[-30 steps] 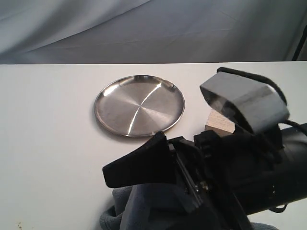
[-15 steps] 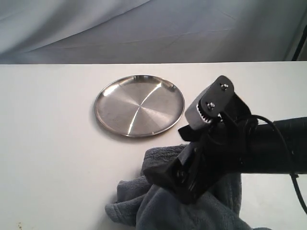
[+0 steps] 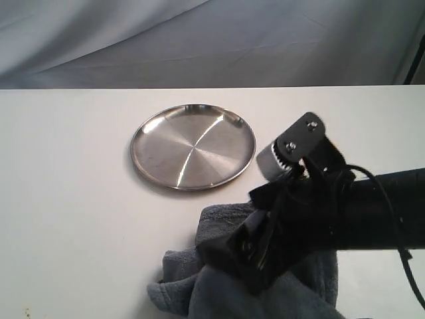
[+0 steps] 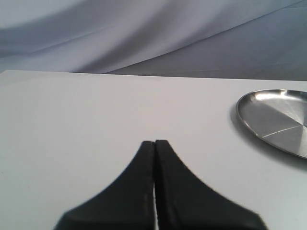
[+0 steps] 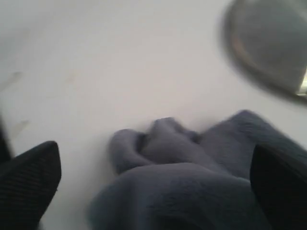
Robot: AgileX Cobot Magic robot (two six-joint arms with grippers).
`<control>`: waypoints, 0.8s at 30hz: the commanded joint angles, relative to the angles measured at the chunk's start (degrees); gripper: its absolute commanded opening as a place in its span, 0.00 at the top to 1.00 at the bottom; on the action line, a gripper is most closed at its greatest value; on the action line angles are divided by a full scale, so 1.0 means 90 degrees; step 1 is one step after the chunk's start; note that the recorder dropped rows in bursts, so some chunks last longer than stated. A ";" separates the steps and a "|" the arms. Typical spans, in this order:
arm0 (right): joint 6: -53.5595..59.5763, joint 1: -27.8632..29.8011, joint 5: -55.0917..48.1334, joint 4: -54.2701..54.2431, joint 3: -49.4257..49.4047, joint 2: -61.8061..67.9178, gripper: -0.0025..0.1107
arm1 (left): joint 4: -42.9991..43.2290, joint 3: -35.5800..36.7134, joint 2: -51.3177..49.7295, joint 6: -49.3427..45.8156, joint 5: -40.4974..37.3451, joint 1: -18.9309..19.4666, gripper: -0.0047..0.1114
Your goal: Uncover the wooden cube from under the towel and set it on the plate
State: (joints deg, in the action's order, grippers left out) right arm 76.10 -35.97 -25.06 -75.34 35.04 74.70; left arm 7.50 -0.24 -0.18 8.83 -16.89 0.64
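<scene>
The shiny round plate lies on the white table, empty; it also shows as the plate and, blurred, as the plate. The blue-grey towel is bunched at the near edge. My right gripper reaches in from the right and hangs over the towel. It is open, with one black finger and the other finger far apart on either side of the folds. The wooden cube is hidden. My left gripper is shut over bare table, left of the plate.
A grey cloth backdrop hangs behind the table's far edge. The right arm's black body and its cable lie across the near right of the table, beside the plate.
A second ago the wooden cube showed beside the right arm; the arm has since swung and dropped over the towel, and the cube no longer shows. The plate has not moved.
</scene>
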 commanded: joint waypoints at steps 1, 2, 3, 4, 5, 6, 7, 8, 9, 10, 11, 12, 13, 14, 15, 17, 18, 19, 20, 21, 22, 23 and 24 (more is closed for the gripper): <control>0.0557 0.0015 -0.0873 -0.1183 -0.0032 -0.0066 0.06 | -0.0004 0.0026 0.0020 0.0001 0.0047 -0.0028 0.96; 0.0743 0.0042 -0.0704 -0.1655 -0.0032 -0.0107 0.06 | -0.0004 0.0026 0.0020 0.0001 0.0047 -0.0028 0.96; 0.0975 0.0098 -0.0597 -0.2110 -0.0032 -0.0161 0.06 | -0.0004 0.0026 0.0020 0.0001 0.0047 -0.0028 0.96; 0.1292 0.0144 -0.0568 -0.2498 -0.0032 -0.0200 0.06 | -0.0004 0.0026 0.0020 0.0001 0.0047 -0.0028 0.96; 0.1599 0.0225 -0.0607 -0.2734 -0.0032 -0.0261 0.06 | -0.0004 0.0026 0.0020 0.0001 0.0047 -0.0028 0.96; 0.1705 0.0328 -0.0688 -0.2734 -0.0020 -0.0342 0.06 | -0.0004 0.0026 0.0020 0.0001 0.0047 -0.0028 0.96; 0.1685 0.0434 -0.0784 -0.2734 0.0047 -0.0449 0.06 | -0.0004 0.0026 0.0020 0.0001 0.0047 -0.0028 0.96; 0.1685 0.0534 -0.0901 -0.2734 0.0045 -0.0556 0.06 | -0.0004 0.0026 0.0020 0.0001 0.0047 -0.0028 0.96; 0.1685 0.0635 -0.1101 -0.2734 0.0045 -0.0682 0.06 | -0.0004 0.0026 0.0020 0.0001 0.0047 -0.0028 0.96; 0.1685 0.0740 -0.1270 -0.2734 0.0045 -0.0804 0.06 | -0.0004 0.0026 0.0020 0.0001 0.0047 -0.0028 0.96; 0.1685 0.0820 -0.1411 -0.2734 0.0045 -0.0928 0.06 | -0.0004 0.0026 0.0020 0.0001 0.0047 -0.0028 0.96; 0.1685 0.0911 -0.1588 -0.2734 0.0045 -0.1041 0.06 | -0.0004 0.0026 0.0020 0.0001 0.0047 -0.0028 0.96; 0.1685 0.0996 -0.1753 -0.2734 0.0045 -0.1144 0.06 | -0.0004 0.0026 0.0020 0.0001 0.0047 -0.0028 0.96; 0.1685 0.1079 -0.1890 -0.2734 0.0045 -0.1219 0.06 | -0.0004 0.0026 0.0020 0.0001 0.0047 -0.0028 0.96; 0.1655 0.1137 -0.2067 -0.2734 0.0045 -0.1292 0.06 | -0.0004 0.0026 0.0020 0.0001 0.0047 -0.0028 0.96; 0.1552 0.1248 -0.2414 -0.2734 0.0045 -0.1378 0.06 | -0.0004 0.0026 0.0020 0.0001 0.0047 -0.0028 0.96; 0.1503 0.1281 -0.2550 -0.2734 0.0045 -0.1417 0.06 | -0.0004 0.0026 0.0020 0.0001 0.0047 -0.0028 0.96; 0.1490 0.1279 -0.2581 -0.2734 0.0045 -0.1456 0.06 | -0.0004 0.0026 0.0020 0.0001 0.0047 -0.0028 0.96; 0.1490 0.1279 -0.2622 -0.2734 0.0045 -0.1487 0.06 | -0.0004 0.0026 0.0020 0.0001 0.0047 -0.0028 0.96; 0.1429 0.1279 -0.2634 -0.2734 0.0045 -0.1531 0.06 | -0.0004 0.0026 0.0020 0.0001 0.0047 -0.0028 0.96; 0.1336 0.1279 -0.2649 -0.2734 0.0045 -0.1555 0.06 | -0.0004 0.0026 0.0020 0.0001 0.0047 -0.0028 0.96; 0.1212 0.1279 -0.2676 -0.2734 0.0045 -0.1590 0.06 | -0.0004 0.0026 0.0020 0.0001 0.0047 -0.0028 0.96; 0.1025 0.1279 -0.2691 -0.2734 0.0045 -0.1641 0.06 | -0.0004 0.0026 0.0020 0.0001 0.0047 -0.0028 0.96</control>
State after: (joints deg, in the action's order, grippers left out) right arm 87.95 -25.01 -47.89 -99.59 35.01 61.17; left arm 7.50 -0.24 -0.18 8.83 -16.89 0.64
